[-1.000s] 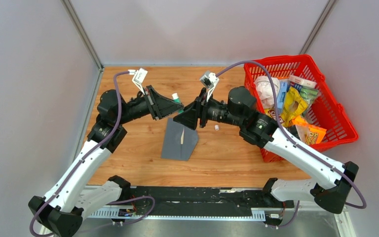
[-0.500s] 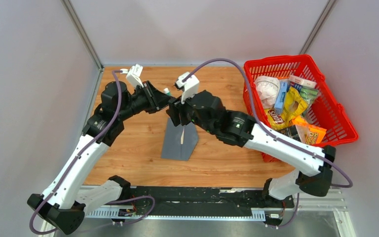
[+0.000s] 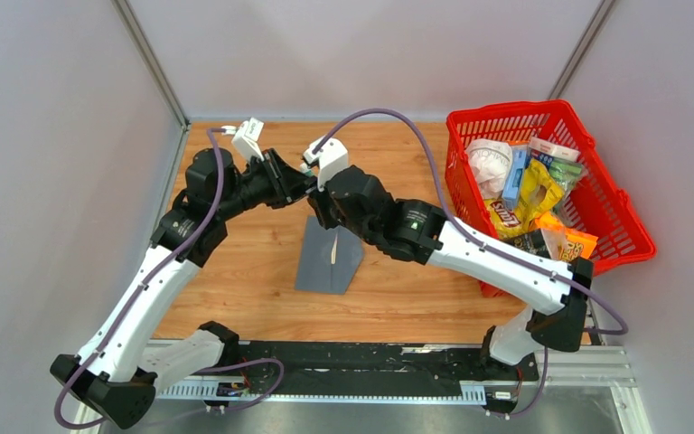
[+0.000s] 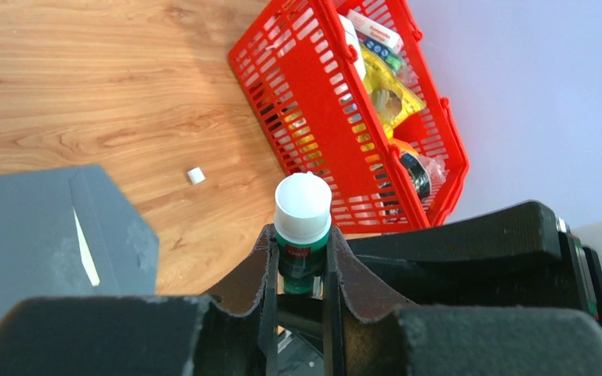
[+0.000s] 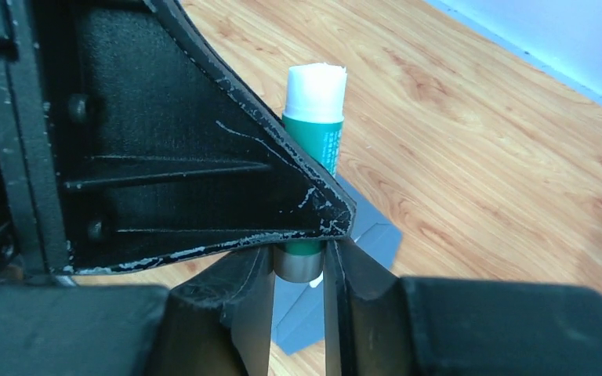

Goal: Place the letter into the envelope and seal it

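Note:
The dark grey envelope (image 3: 330, 258) lies flat on the wood with its pointed flap open. A pale sliver of the letter (image 3: 334, 249) shows at its mouth; the rest is hidden inside. Above the envelope's far end my left gripper (image 3: 302, 181) is shut on a green glue stick (image 4: 302, 227) with a white top. My right gripper (image 5: 298, 262) meets it from the opposite side, its jaws shut against the stick's grey base (image 5: 296, 265). In the right wrist view the left gripper's black finger (image 5: 188, 157) covers most of the stick's body. The envelope (image 4: 39, 227) also appears in the left wrist view.
A red plastic basket (image 3: 542, 117) full of snack packets stands at the right of the table, close behind the right arm. A small white piece (image 4: 196, 175) lies on the wood between the envelope and the basket.
The right arm swung left to the left gripper, then closed its jaws on the glue stick's base. The left arm shifted slightly left, still holding the stick.

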Available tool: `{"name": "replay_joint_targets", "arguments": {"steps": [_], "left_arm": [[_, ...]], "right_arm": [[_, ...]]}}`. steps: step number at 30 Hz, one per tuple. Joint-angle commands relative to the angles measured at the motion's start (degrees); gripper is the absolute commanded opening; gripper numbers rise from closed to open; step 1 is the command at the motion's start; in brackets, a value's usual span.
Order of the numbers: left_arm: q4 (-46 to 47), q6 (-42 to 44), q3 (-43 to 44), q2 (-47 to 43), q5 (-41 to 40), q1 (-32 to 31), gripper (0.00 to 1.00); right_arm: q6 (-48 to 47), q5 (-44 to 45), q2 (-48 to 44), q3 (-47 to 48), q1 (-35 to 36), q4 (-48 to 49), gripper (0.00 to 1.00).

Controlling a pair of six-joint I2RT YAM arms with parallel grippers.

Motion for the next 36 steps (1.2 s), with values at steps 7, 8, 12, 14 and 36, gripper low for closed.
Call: {"name": "replay_joint_targets", "arguments": {"steps": [7, 8, 12, 14, 36], "left_arm": [[7.1, 10.1, 2.8, -1.8, 16.3, 0.0, 0.00], [8.9, 10.0, 2.6, -2.1, 18.6, 0.1, 0.00], [16.1, 8.2, 1.2, -3.2, 25.4, 0.0, 0.00], [17.8, 7.6, 1.0, -3.7, 27.0, 0.1, 0.00], [-3.2, 2.5, 8.4, 2.0, 1.5, 0.1, 0.00]], "right_arm": [[9.2, -38.0, -18.4, -15.3, -11.5, 17.2, 0.16], [10.7, -41.7, -19.7, -16.9, -12.8, 19.6, 0.16], [15.4, -54.2, -21.9, -20.2, -15.1, 26.7, 0.16], [16.2, -56.2, -21.8, -20.3, -15.4, 27.6, 0.17], [-4.3, 9.8, -5.0, 1.2, 1.3, -0.6, 0.65]]}}
